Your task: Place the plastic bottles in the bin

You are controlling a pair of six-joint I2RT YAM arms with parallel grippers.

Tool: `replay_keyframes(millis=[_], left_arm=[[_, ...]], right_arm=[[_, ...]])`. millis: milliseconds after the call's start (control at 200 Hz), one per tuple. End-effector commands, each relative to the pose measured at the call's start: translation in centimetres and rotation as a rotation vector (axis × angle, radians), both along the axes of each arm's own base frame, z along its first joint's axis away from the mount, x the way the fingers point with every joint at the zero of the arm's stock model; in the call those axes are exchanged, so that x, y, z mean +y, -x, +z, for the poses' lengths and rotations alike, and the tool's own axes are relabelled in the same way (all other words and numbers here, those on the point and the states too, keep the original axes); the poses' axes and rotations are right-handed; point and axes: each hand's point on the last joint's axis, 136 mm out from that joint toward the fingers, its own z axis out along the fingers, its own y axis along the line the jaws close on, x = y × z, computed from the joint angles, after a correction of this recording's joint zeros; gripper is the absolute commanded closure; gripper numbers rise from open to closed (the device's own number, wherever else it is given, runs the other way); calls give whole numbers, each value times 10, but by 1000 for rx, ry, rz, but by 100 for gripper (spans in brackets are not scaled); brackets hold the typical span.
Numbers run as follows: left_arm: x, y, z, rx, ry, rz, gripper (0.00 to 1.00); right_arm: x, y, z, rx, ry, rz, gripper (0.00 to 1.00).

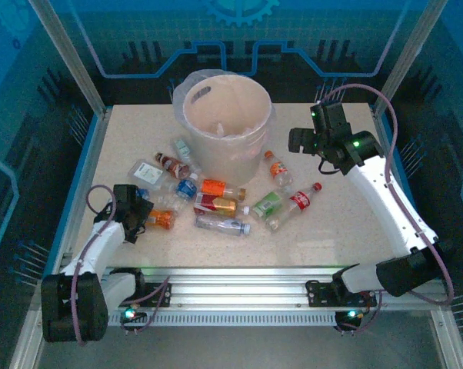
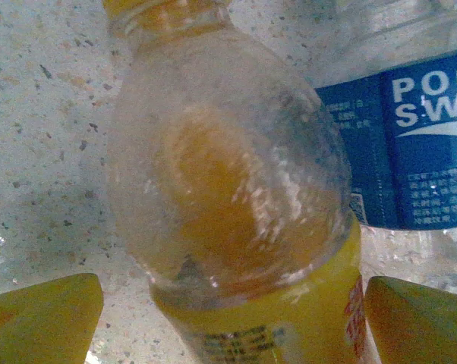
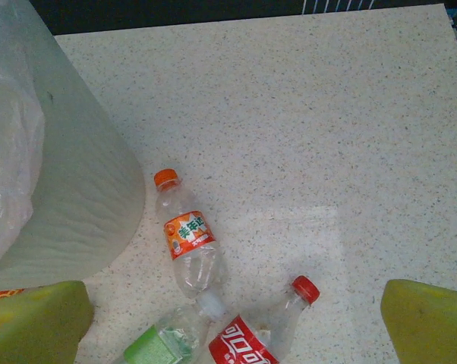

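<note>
The bin [image 1: 216,157] is a tall beige bucket with a clear liner at the table's back centre. Several plastic bottles lie in front of it. My left gripper [image 1: 148,217] is low on the table and open around an orange bottle with a yellow label [image 2: 228,189]. Table shows between the left finger [image 2: 42,318] and this bottle, while the right finger [image 2: 418,318] is close beside it. A blue-labelled bottle [image 2: 411,152] lies against it. My right gripper [image 1: 301,141] hangs open, high to the right of the bin [image 3: 77,205], above an orange-capped bottle [image 3: 187,235], a red cola bottle [image 3: 251,341] and a green-labelled bottle [image 3: 156,345].
More bottles lie between the arms: a red-and-orange pair [image 1: 218,197], a clear one [image 1: 222,224] and a few left of the bin [image 1: 166,165]. A blue raised edge [image 1: 84,169] borders the table. The table's right side [image 3: 327,114] is bare speckled surface.
</note>
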Motion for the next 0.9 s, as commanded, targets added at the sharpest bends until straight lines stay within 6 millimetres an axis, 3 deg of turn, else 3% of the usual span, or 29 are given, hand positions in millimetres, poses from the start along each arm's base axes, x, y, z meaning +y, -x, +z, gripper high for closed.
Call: replay_keyframes(millis=[0,465,705,895], left_arm=[[1,8,-10,24,25,44,11],[10,21,-27,49,35,132,21],[13,26,-33,48,52,185,38],[22,29,-15,-22,8,233,55]], right_arm=[[-3,-2,1,-13,-29,-23,0],[2,-7,-7,8,-48,-22,0],[4,-9,-10,11,-53,-21,0],[4,-11,-10,11,-50,-24,0]])
